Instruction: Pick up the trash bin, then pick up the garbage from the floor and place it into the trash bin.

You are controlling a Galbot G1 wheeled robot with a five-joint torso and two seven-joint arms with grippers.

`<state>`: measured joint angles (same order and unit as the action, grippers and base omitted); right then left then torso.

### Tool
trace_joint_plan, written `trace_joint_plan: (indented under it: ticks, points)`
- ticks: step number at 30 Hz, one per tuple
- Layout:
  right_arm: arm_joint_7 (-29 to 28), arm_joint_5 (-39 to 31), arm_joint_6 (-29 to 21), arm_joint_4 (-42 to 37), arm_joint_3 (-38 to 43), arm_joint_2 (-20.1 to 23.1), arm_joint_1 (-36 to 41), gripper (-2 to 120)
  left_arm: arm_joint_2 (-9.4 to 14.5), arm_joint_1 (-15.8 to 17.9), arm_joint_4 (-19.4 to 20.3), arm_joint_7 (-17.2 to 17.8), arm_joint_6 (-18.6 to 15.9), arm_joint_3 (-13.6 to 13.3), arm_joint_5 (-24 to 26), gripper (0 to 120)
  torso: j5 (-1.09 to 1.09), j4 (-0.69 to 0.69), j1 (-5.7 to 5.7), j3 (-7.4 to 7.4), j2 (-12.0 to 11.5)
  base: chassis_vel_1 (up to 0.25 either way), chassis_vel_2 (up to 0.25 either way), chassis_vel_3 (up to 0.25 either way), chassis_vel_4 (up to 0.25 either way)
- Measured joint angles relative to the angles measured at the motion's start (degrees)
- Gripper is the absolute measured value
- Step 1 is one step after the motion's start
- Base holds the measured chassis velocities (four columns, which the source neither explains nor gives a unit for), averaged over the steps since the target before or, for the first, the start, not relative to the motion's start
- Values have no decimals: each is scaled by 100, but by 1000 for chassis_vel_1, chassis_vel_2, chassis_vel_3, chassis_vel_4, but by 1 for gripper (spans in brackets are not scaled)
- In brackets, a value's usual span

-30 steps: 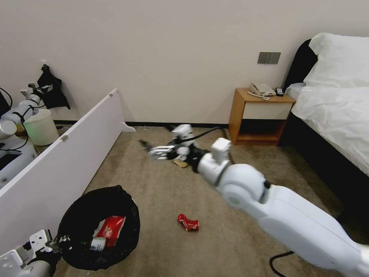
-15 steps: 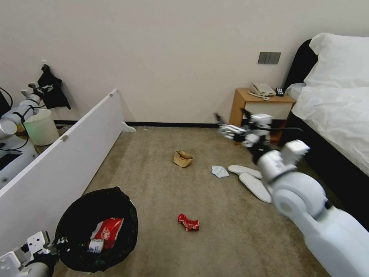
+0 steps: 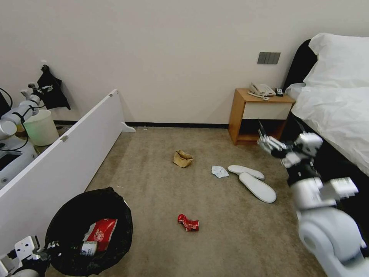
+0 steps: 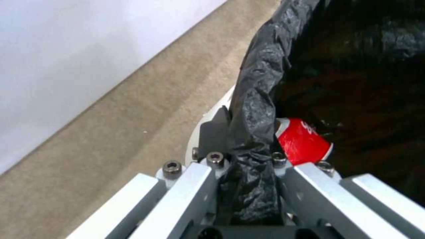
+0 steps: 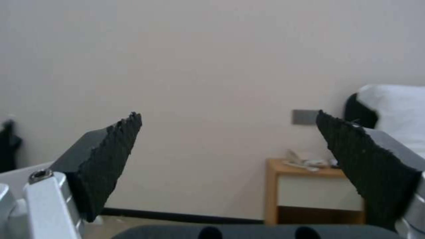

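At the far left, the left tool [image 4: 241, 186] is clenched on the black-bagged rim of the round white plastic trash bin [image 3: 90, 227], which hangs low beside the white panel; in the last second the bin has slid slightly left and down in the head view. Inside lie a red-and-white snack packet [image 3: 100, 230] and a small bottle [image 3: 89, 248]. On the beige-brown carpet floor [image 3: 161, 200] the brown paper bag [image 3: 183, 158], crushed red can [image 3: 188, 222], crumpled white tissue [image 3: 219, 171] and two white slippers [image 3: 251, 181] lie untouched. The right tool [image 3: 280, 132], released and empty, has swung from above the paper bag across to the right, near the wooden nightstand [image 3: 261, 115]. Judging by this, a drop seems finished and five pieces remain.
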<state>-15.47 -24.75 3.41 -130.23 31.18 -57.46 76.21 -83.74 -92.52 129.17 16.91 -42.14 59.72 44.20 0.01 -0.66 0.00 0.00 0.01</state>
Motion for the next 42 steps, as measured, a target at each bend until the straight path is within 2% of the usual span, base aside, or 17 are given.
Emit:
trace_joint_plan:
  ticks: [4, 8, 11, 17, 22, 42]
  points:
    - [31, 459, 200, -157, 58, -331, 532, 100, -35, 13, -17, -34, 0, -111, -90, 2, -2, 3, 0, 0, 0, 0, 0, 0, 0]
    - [46, 745, 278, -174, 58, -526, 688, 100, -44, 10, -18, -55, 0, -145, -115, 2, -2, 4, 0, 0, 0, 0, 0, 0, 0]
    - [72, 1141, 448, -137, 11, -871, 875, 100, -46, 12, -17, -67, 0, -169, -122, 2, -2, 3, 0, 0, 0, 0, 0, 0, 0]
    - [79, 1338, 503, -98, -108, -1150, 955, 100, -56, 23, 1, -67, 0, -184, -119, 2, -2, 3, 0, 0, 0, 0, 0, 0, 0]
    - [59, 1455, 503, -59, -187, -1283, 941, 100, -65, 30, 1, -67, 0, -188, -119, 2, -2, 3, 0, 0, 0, 0, 0, 0, 0]
    - [0, 1435, 488, 143, -183, -1328, 828, 100, -76, 36, -11, -66, 0, -143, -95, 2, -1, 3, 0, 0, -1, -16, 13, 13, -12]
